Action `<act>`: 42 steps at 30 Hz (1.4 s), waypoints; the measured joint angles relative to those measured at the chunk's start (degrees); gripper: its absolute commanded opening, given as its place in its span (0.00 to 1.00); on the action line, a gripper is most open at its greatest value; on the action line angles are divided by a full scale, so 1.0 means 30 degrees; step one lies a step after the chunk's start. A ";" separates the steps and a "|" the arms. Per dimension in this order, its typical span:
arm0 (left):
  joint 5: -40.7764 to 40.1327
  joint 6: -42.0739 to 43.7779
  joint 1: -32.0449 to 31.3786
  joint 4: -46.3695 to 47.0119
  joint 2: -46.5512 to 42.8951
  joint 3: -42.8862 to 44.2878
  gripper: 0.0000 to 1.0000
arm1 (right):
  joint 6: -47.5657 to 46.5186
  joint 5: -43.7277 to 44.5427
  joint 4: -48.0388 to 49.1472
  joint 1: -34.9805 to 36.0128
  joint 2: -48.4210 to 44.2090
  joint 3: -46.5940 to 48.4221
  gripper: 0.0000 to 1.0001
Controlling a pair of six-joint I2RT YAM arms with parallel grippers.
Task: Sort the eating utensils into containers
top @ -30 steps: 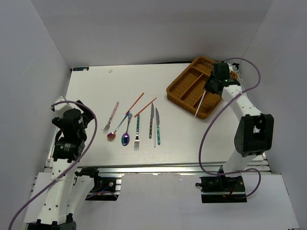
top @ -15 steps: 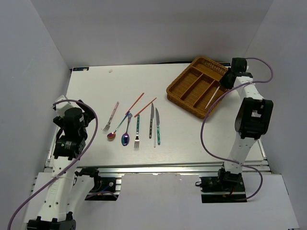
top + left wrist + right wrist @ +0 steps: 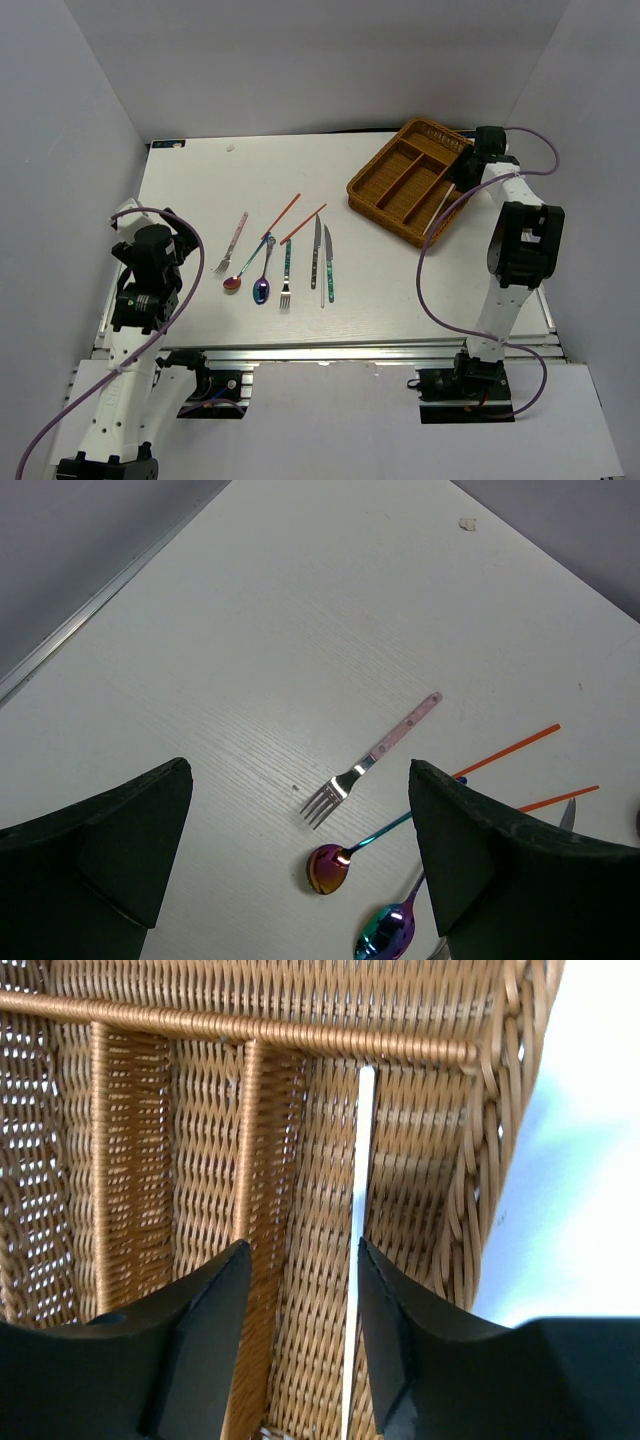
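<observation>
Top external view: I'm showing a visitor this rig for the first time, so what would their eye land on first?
The brown wicker tray at the table's far right corner stands out, with the right hand poised open over it and one pale chopstick lying along its outermost compartment. Next comes the row of colourful utensils on the white table, left of centre, with two red-orange chopsticks angled behind them.

A white bench with faint wood grain stands in a plain enclosure, closed in by a pale grey left wall, back wall and right wall. An aluminium rail runs along its near edge. The light is soft and even.
</observation>
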 measured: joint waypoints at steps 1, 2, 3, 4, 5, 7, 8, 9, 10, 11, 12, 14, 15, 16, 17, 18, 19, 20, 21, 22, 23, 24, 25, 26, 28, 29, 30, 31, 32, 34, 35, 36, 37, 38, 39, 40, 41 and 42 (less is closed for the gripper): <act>0.0015 0.0000 0.0000 0.0000 -0.0007 0.0000 0.98 | 0.0007 0.0000 -0.0022 0.0007 -0.0189 -0.0138 0.53; 0.0022 0.0000 0.0000 0.0000 -0.0015 0.0000 0.98 | 0.0007 0.0000 -0.0117 0.0015 -0.0408 -0.0233 0.53; 0.0022 0.0000 0.0000 0.0000 -0.0022 0.0000 0.98 | -0.0007 0.0000 -0.0160 0.0073 -0.0663 -0.0313 0.54; 0.0022 0.0000 0.0000 0.0000 -0.0029 0.0000 0.98 | -0.0066 0.0022 -0.0233 0.0175 -0.0991 -0.0335 0.54; 0.0022 0.0000 0.0000 0.0000 -0.0036 0.0000 0.98 | -0.0189 0.0124 -0.0306 0.0306 -0.1341 -0.0342 0.54; 0.0029 0.0000 0.0000 0.0000 -0.0029 0.0000 0.98 | -0.0678 0.0386 -0.0488 0.0882 -0.2157 -0.0342 0.59; 0.0029 0.0000 0.0000 0.0000 -0.0029 0.0000 0.98 | -0.0984 0.0605 -0.0619 0.1479 -0.2601 -0.0335 0.63; 0.0022 -0.0007 0.0000 0.0000 -0.0029 0.0000 0.98 | -0.1290 0.0976 -0.0736 0.2244 -0.3024 -0.0342 0.71; 0.0022 -0.0007 0.0000 0.0000 -0.0029 0.0000 0.98 | -0.1588 0.1290 -0.0809 0.3133 -0.3410 -0.0364 0.82; 0.0015 -0.0007 0.0000 0.0000 -0.0029 0.0000 0.98 | -0.1953 0.1545 -0.0831 0.4248 -0.3810 -0.0452 0.85; 0.0015 -0.0007 0.0000 0.0000 -0.0029 0.0000 0.98 | -0.2215 0.2084 -0.0809 0.5646 -0.4218 -0.0656 0.86; 0.0007 -0.0015 0.0000 0.0000 -0.0029 0.0000 0.98 | -0.2455 0.2878 -0.0590 0.8145 -0.4954 -0.1443 0.86; 0.0007 -0.0015 0.0000 0.0000 -0.0029 0.0000 0.98 | -0.2499 0.3388 -0.0605 0.9573 -0.5260 -0.1938 0.86; 0.0007 -0.0015 0.0000 0.0000 -0.0022 0.0000 0.98 | -0.2506 0.3738 -0.0641 1.0768 -0.5442 -0.2353 0.86; 0.0007 -0.0015 0.0000 0.0000 -0.0007 0.0000 0.98 | -0.2448 0.4226 -0.0656 1.2218 -0.5530 -0.2798 0.86; 0.0000 -0.0015 0.0000 0.0000 0.0015 0.0000 0.98 | -0.2353 0.4721 -0.0721 1.3325 -0.5530 -0.3162 0.86; 0.0000 -0.0015 0.0000 0.0000 0.0036 0.0000 0.98 | -0.2259 0.5034 -0.0823 1.4112 -0.5486 -0.3424 0.85; 0.0000 -0.0015 0.0000 0.0000 0.0073 0.0000 0.98 | -0.1974 0.5581 -0.0925 1.5074 -0.5457 -0.3745 0.84; 0.0000 -0.0015 0.0000 0.0000 0.0117 0.0000 0.98 | -0.1770 0.5960 -0.1071 1.5854 -0.5421 -0.3993 0.84; 0.0000 -0.0015 0.0000 -0.0007 0.0146 0.0000 0.98 | -0.1457 0.6382 -0.1188 1.6626 -0.5340 -0.4197 0.81; 0.0000 -0.0015 0.0000 0.0000 0.0168 0.0000 0.98 | -0.1188 0.6674 -0.1275 1.7209 -0.5209 -0.4269 0.80; 0.0000 -0.0015 0.0000 -0.0007 0.0189 0.0000 0.98 | -0.0845 0.7002 -0.1311 1.7726 -0.5020 -0.4306 0.79; 0.0000 -0.0015 0.0000 -0.0007 0.0189 0.0000 0.98 | -0.0466 0.7322 -0.1341 1.8178 -0.4794 -0.4306 0.74; 0.0000 -0.0015 0.0000 -0.0007 0.0189 0.0000 0.98 | -0.0117 0.7614 -0.1348 1.8586 -0.4517 -0.4313 0.72; 0.0000 -0.0015 0.0000 -0.0007 0.0189 0.0000 0.98 | 0.0641 0.8109 -0.1355 1.9212 -0.3920 -0.4415 0.58; 0.0000 -0.0015 0.0000 0.0000 0.0189 0.0000 0.98 | 0.0918 0.8247 -0.1355 1.9445 -0.3657 -0.4517 0.55; 0.0000 -0.0015 0.0000 -0.0007 0.0189 0.0000 0.98 | 0.1239 0.8327 -0.1341 1.9642 -0.3381 -0.4670 0.55; 0.0000 -0.0015 0.0000 -0.0007 0.0189 0.0000 0.98 | 0.1552 0.8371 -0.1304 1.9810 -0.3111 -0.4845 0.55; 0.0000 -0.0015 0.0000 0.0000 0.0189 0.0000 0.98 | 0.1756 0.8371 -0.1326 1.9919 -0.2856 -0.4998 0.54; 0.0007 -0.0015 0.0000 0.0000 0.0189 0.0000 0.98 | 0.2106 0.8371 -0.1413 2.0006 -0.2382 -0.5122 0.53; 0.0007 -0.0015 0.0000 -0.0007 0.0189 0.0000 0.98 | 0.2215 0.8364 -0.1443 2.0006 -0.2186 -0.5129 0.51; 0.0007 -0.0015 0.0000 0.0000 0.0189 0.0000 0.98 | 0.2361 0.8364 -0.1450 2.0006 -0.2033 -0.5151 0.50; 0.0007 -0.0015 0.0000 0.0000 0.0189 0.0000 0.98 | 0.2463 0.8357 -0.1457 2.0006 -0.1967 -0.5187 0.49; 0.0007 -0.0015 0.0000 -0.0007 0.0189 0.0000 0.98 | 0.2543 0.8342 -0.1428 2.0006 -0.1960 -0.5260 0.44; 0.0007 -0.0015 0.0000 0.0000 0.0189 0.0000 0.98 | 0.2594 0.8342 -0.1362 1.9999 -0.1960 -0.5333 0.42; 0.0015 -0.0015 0.0000 0.0000 0.0189 0.0000 0.98 | 0.2645 0.8298 -0.1217 1.9985 -0.1960 -0.5428 0.41; 0.0015 -0.0007 0.0000 -0.0007 0.0189 0.0000 0.98 | 0.2718 0.8240 -0.1093 1.9985 -0.1960 -0.5588 0.35; 0.0015 -0.0015 0.0000 -0.0007 0.0189 0.0000 0.98 | 0.2732 0.8233 -0.1086 1.9985 -0.1960 -0.5639 0.35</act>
